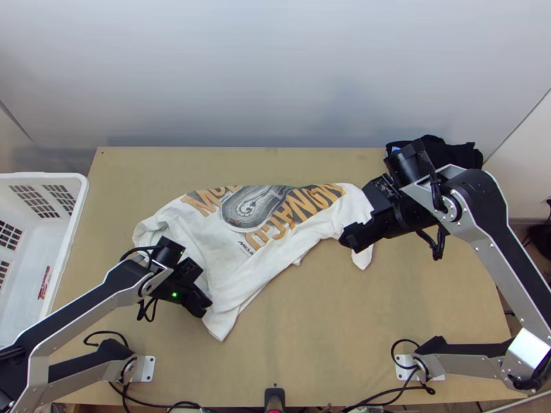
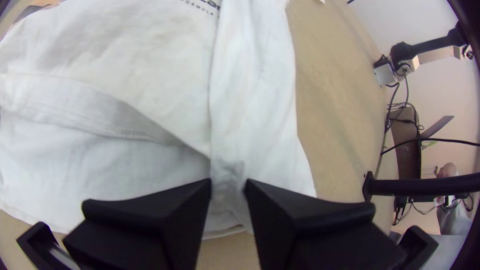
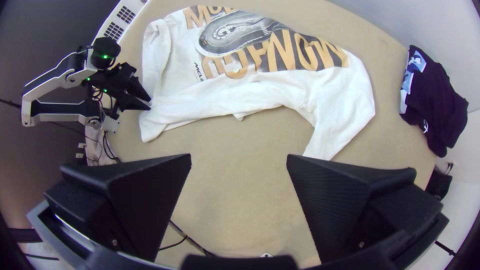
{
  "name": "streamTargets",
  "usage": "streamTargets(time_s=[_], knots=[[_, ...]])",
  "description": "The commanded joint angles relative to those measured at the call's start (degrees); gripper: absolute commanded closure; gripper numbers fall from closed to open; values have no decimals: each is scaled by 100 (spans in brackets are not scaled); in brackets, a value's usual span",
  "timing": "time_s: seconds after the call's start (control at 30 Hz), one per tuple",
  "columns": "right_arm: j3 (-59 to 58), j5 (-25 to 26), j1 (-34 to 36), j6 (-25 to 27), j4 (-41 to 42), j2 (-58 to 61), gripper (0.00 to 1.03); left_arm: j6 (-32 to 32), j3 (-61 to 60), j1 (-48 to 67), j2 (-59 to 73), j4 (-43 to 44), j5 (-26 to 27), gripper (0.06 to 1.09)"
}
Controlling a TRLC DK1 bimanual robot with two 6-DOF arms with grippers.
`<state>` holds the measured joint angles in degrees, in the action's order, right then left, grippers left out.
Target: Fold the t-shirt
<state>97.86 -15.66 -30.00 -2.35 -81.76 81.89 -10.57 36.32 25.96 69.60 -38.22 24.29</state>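
The white t-shirt point(image 1: 234, 275) lies creased and partly folded over itself, its orange and grey print toward the far side. My left gripper point(image 1: 204, 307) is at the shirt's near left part; in the left wrist view, the left gripper point(image 2: 228, 187) is shut on a pinched ridge of the t-shirt point(image 2: 250, 100). Over the shirt's right end, my right gripper point(image 1: 352, 242) is held above the table. In the right wrist view, the right gripper point(image 3: 239, 162) stands wide open with no cloth between its fingers, and the t-shirt point(image 3: 340, 100) lies beyond it.
A white plastic basket point(image 1: 77, 206) stands along the left side of the table point(image 1: 330, 330). Dark cloth point(image 1: 463, 153) lies bunched at the far right corner. Cables run along the near edge, between the arm bases.
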Motion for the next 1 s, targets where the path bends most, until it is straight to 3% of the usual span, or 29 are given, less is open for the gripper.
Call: streamTargets(time_s=[0.0,0.4,0.77,0.97], knots=[[-13,10,20,-20,11,-41,14,-139,-46,243,36,-204,392,95],[-505,46,91,50,63,3,14,55,807,-302,-61,-705,401,95],[-2711,230,1400,1931,125,-76,14,90,1176,-258,-536,-1039,216,95],[-2931,467,1479,2256,459,-24,14,116,1185,-258,-518,-1021,128,95]])
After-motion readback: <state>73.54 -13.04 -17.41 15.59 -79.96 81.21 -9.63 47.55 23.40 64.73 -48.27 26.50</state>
